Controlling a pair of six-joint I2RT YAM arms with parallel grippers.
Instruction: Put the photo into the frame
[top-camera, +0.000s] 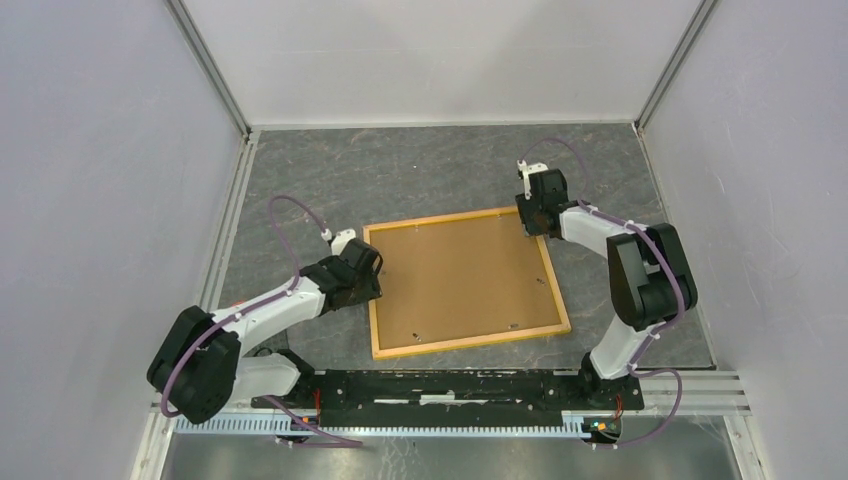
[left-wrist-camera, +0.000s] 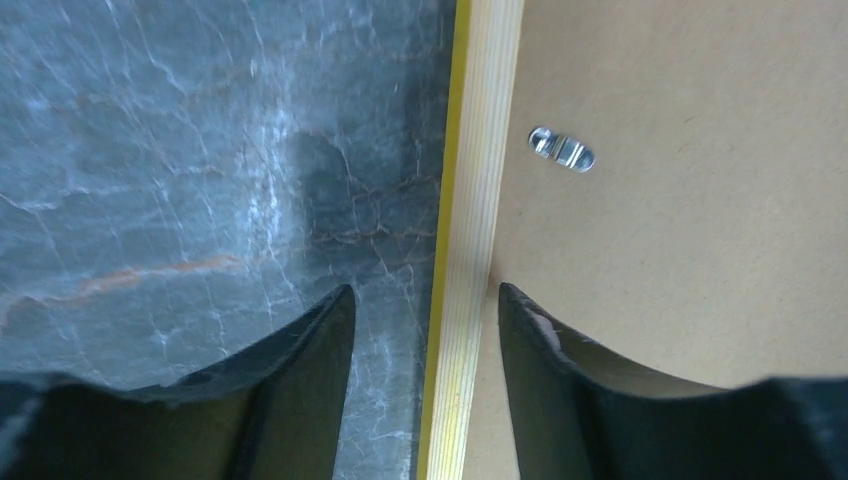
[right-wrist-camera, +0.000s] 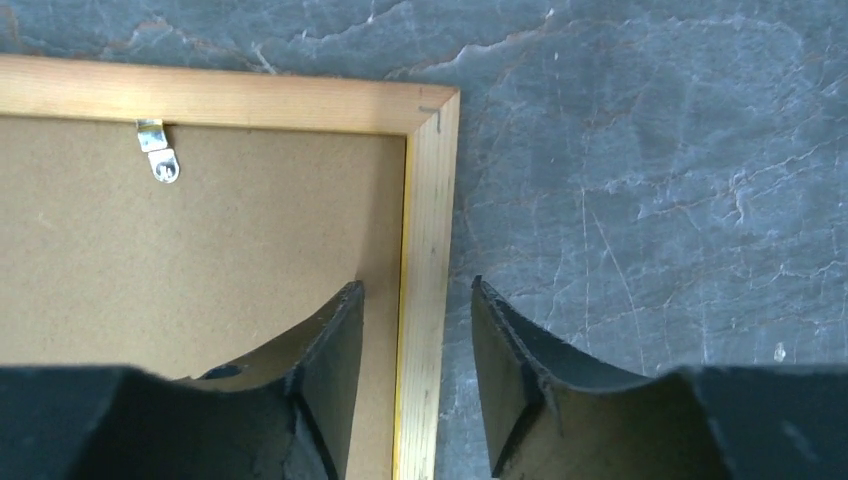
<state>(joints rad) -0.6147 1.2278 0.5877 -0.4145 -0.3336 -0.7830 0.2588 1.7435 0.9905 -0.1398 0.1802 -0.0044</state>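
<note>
**A:** what kind of place is this?

**B:** looks like a robot lab cell tbh. Plain pale panels on three sides, metal posts in the corners, grey stone-look table, robot arms bolted to a rail. Nothing homey about it.
</note>
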